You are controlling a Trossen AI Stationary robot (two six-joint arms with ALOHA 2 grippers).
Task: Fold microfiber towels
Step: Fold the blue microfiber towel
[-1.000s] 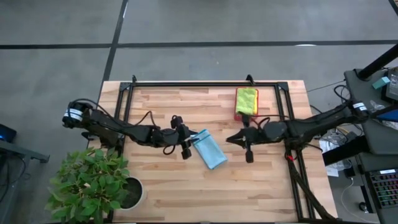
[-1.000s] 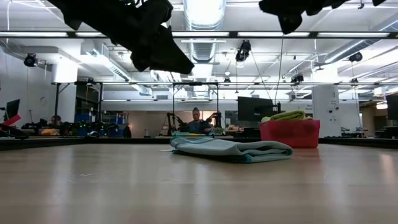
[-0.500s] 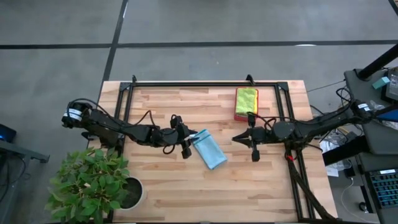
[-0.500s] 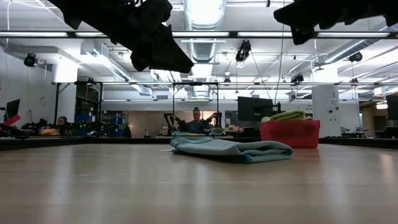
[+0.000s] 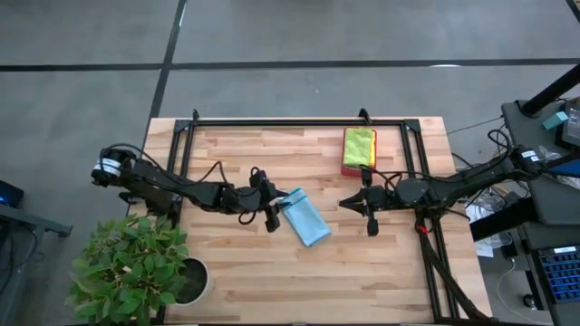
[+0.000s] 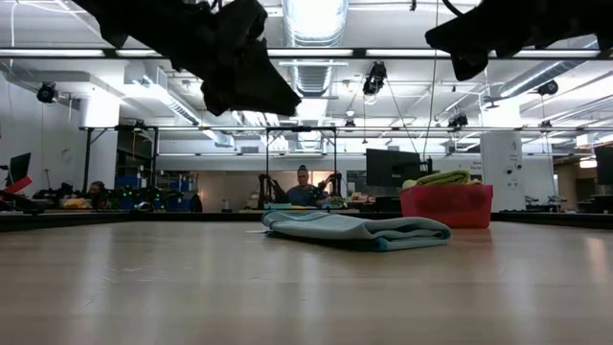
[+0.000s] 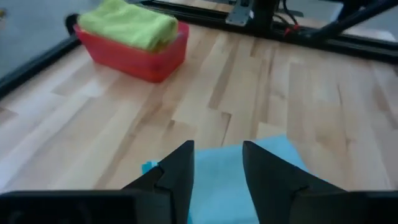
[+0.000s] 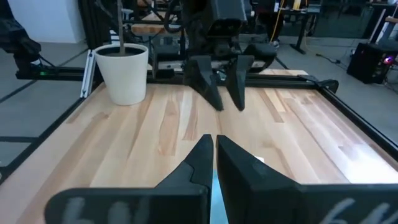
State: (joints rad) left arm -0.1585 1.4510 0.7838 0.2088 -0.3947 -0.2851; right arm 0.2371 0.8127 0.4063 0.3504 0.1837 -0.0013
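Light blue towel (image 5: 305, 220) lies folded on bench (image 5: 236, 281). Left hand (image 7: 217, 163) above its edge, fingers parted, empty; right hand (image 5: 348, 204) pinched closed, empty, raised well clear. Next pinch wants whole folded stack, not top layer; red tray (image 5: 358, 167) already carries lime towel (image 5: 359, 145).

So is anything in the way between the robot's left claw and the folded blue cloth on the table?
Nothing visible is. The left gripper hangs with open fingers just over one edge of the folded light blue microfiber towel, with only air between them. The red plastic tray of green and yellow towels sits off to the side.
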